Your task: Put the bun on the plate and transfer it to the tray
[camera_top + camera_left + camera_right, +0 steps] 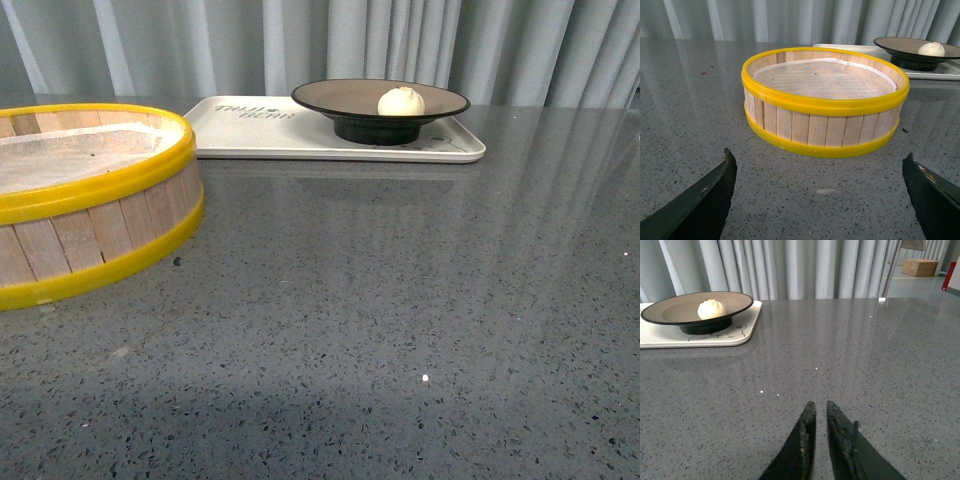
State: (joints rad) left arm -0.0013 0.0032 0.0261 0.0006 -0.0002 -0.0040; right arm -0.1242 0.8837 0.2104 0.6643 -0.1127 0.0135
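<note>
I see the bun [401, 101] sitting in the plate [345, 98], and the plate stands on the tray [250, 135] at the far side of the grey table [380, 320]. My right gripper [820, 412] has its fingers nearly together, holding nothing, low over bare table well apart from the tray. My left gripper [817, 172] is spread wide and empty, facing the steamer basket [825, 102], with the bun beyond it.
</note>
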